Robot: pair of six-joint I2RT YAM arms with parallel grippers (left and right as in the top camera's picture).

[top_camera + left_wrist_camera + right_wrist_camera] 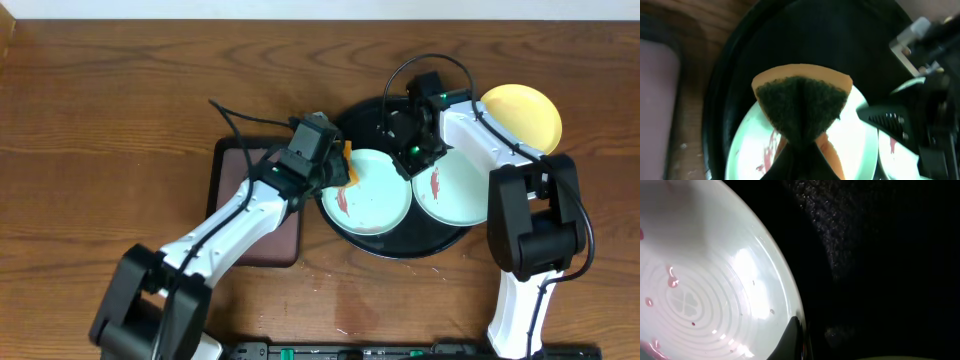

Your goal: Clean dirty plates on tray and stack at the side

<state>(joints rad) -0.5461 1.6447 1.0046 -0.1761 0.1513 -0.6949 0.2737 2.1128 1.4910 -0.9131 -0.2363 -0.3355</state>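
On the black tray (395, 115) lie two mint-blue plates with reddish smears, one on the left (372, 195) and one on the right (458, 188). A yellow plate (522, 112) rests on the table beyond the tray's right rim. My left gripper (338, 172) (800, 155) is shut on an orange sponge (800, 102) with a dark green scrub face, held over the left plate (752, 145). My right gripper (412, 158) (799, 340) is shut on the rim of a smeared mint plate (705, 280), seemingly the left one.
A maroon rectangular tray (245, 165) lies left of the black tray, partly under my left arm. The right arm's wrist (925, 95) hangs close beside the sponge. Bare wooden table (120, 100) surrounds everything.
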